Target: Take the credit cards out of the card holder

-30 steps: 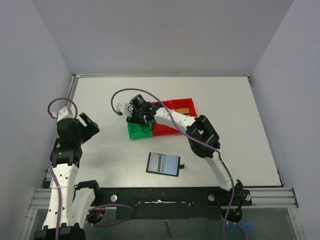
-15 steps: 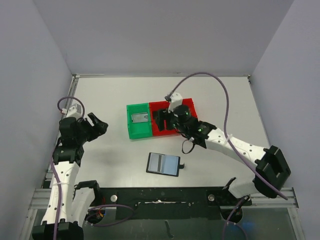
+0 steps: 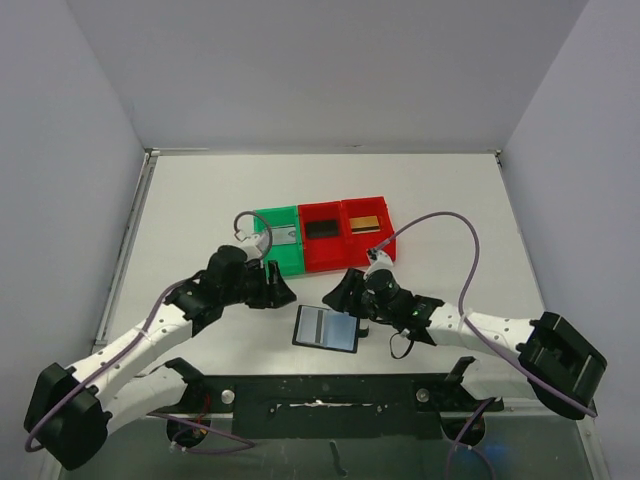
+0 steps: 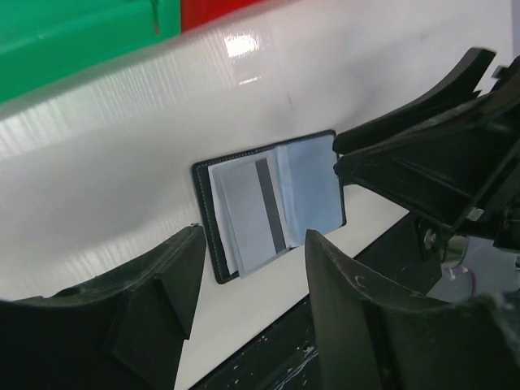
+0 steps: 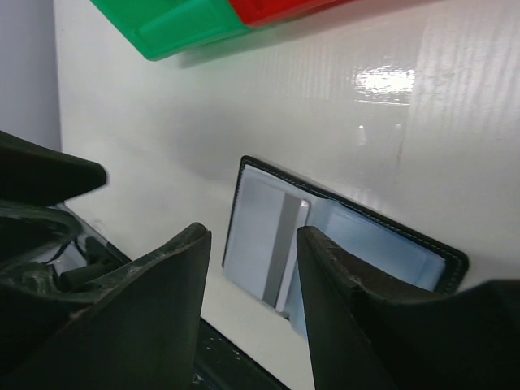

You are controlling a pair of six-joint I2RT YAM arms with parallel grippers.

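The card holder (image 3: 327,328) lies open and flat near the table's front edge. A silvery-grey card (image 3: 312,325) with a dark stripe sits in its left half. It also shows in the left wrist view (image 4: 248,213) and the right wrist view (image 5: 262,236). Other cards lie in the bins: a grey one (image 3: 283,236), a black one (image 3: 321,228) and a gold one (image 3: 366,224). My left gripper (image 3: 284,292) (image 4: 253,236) is open and empty, just left of the holder. My right gripper (image 3: 338,292) (image 5: 253,233) is open and empty, just above the holder's far edge.
A green bin (image 3: 262,262) and two red bins (image 3: 322,262) (image 3: 385,212) stand in a row behind the holder. The black front rail (image 3: 320,385) runs close below the holder. The two grippers face each other closely.
Both arms have swung in to the card holder. The right gripper came from over the bins, the left from the far left side. The holder has not moved.
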